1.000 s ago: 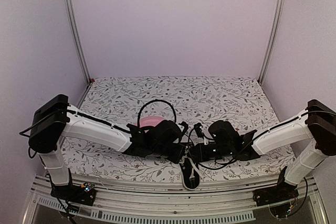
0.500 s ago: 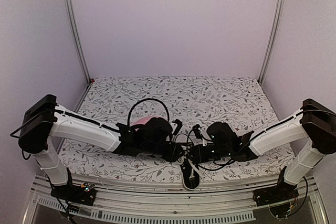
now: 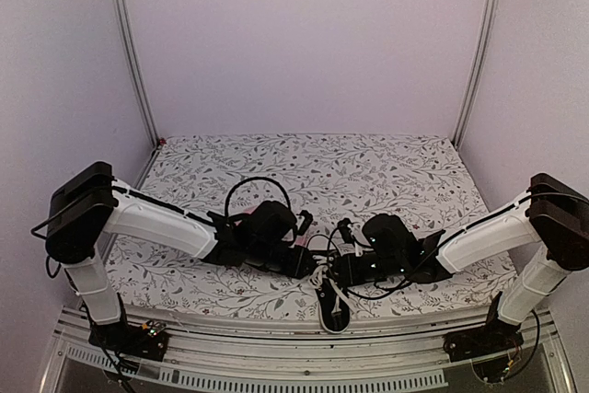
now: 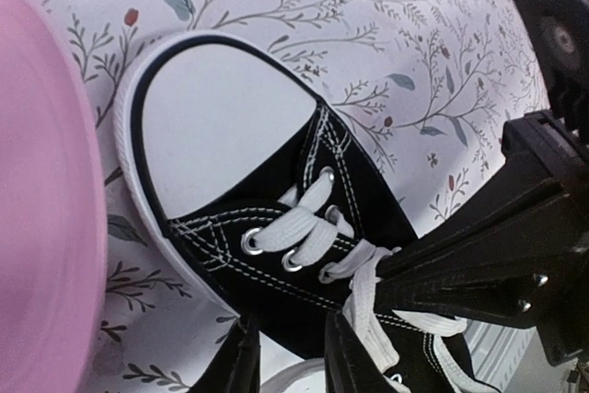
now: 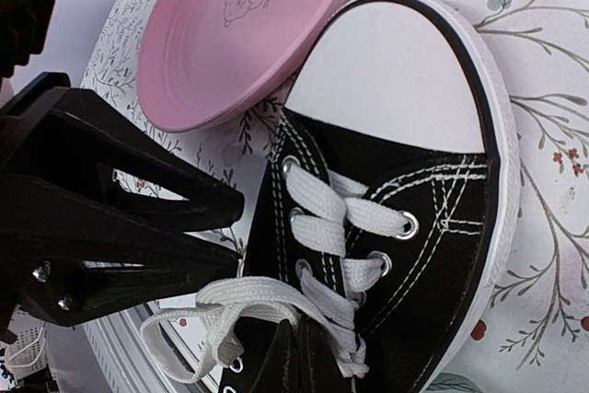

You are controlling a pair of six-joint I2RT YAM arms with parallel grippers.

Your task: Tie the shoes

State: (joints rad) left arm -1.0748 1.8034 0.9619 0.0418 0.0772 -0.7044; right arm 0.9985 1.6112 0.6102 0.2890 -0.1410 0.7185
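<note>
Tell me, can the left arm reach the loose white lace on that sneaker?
Probably yes. The left gripper hangs open right above the sneaker, a loose lace strand beside its fingers; the right gripper crowds in close, though.

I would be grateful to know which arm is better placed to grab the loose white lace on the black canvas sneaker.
Left, probably. The left gripper stands open right beside the loose white lace of the black canvas sneaker, while the right gripper is shut, apparently pinching that lace.
</note>
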